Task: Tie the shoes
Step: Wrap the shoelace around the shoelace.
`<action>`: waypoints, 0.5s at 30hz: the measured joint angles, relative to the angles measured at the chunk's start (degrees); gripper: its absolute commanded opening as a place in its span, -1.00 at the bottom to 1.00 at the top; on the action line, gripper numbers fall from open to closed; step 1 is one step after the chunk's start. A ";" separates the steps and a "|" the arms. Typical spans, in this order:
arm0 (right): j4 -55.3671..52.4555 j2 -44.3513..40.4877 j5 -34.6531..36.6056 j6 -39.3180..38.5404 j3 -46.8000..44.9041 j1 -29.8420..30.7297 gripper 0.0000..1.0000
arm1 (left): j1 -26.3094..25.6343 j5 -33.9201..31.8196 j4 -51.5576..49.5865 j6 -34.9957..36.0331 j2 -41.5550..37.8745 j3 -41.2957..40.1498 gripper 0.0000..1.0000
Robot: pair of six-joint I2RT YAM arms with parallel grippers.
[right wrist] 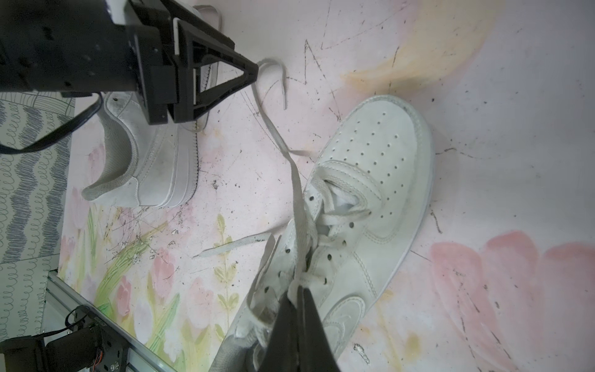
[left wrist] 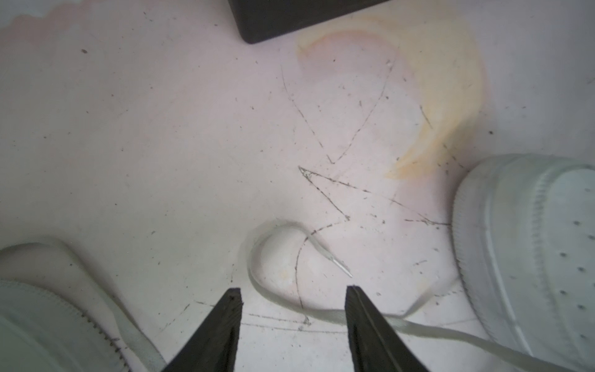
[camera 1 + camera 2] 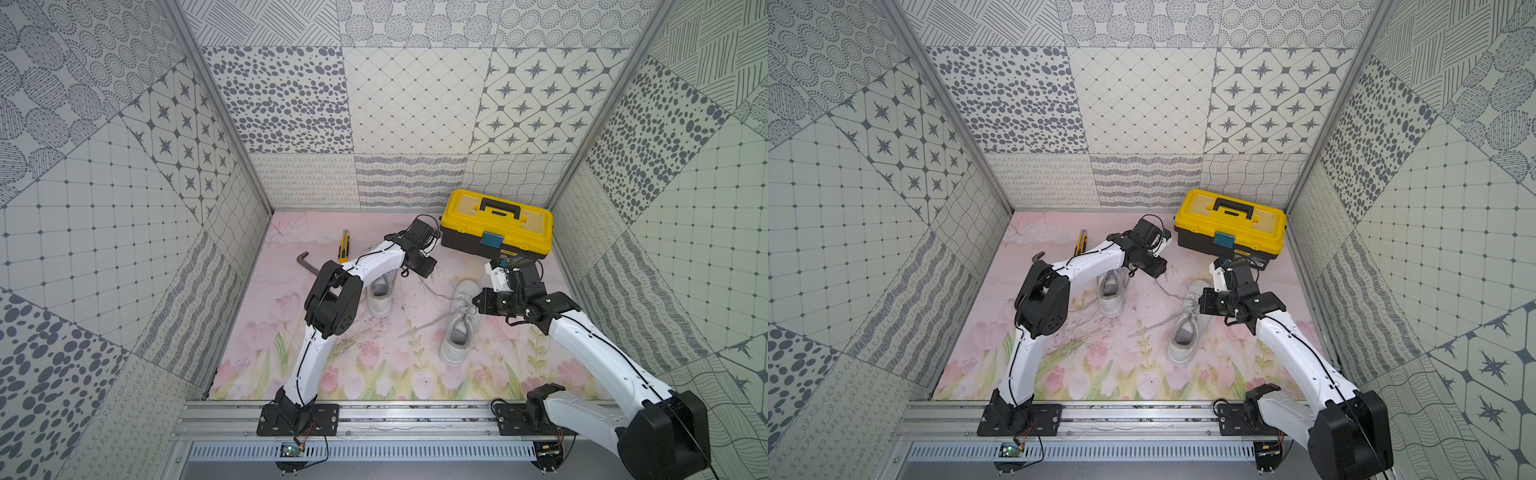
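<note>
While the left shoe (image 3: 380, 297) sits partly hidden under the left arm, the left gripper (image 2: 293, 288), fingers apart, hangs over a loose lace end (image 1: 273, 133) on the floral mat (image 3: 374, 365). Further right lies the right shoe (image 1: 370, 154), white, perforated toe, slackly laced. The right gripper (image 1: 299, 290) is clamped on its other lace. The step looks like gathering laces; next, pinching the loose end.

A scuffed tulip-print mat (image 3: 374, 365) bears two white shoes (image 3: 379, 297) (image 3: 453, 353), a yellow toolbox (image 3: 496, 220), a utility knife (image 3: 344, 246) and a bent bar (image 3: 306, 262).
</note>
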 measured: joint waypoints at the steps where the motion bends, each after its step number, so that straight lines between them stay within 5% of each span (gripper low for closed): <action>1: 0.00 0.00 0.00 0.00 0.00 0.00 -1.00 | 0.02 -0.39 -0.70 -0.02 1.31 1.25 0.09; 8: -0.02 0.00 -0.02 0.00 0.00 0.00 -1.00 | 0.02 -3.45 -4.04 -0.50 7.06 5.84 -0.13; 15: -0.09 0.00 0.00 0.02 0.00 0.00 -1.00 | 0.15 -5.81 -3.10 -1.25 7.87 6.64 -1.00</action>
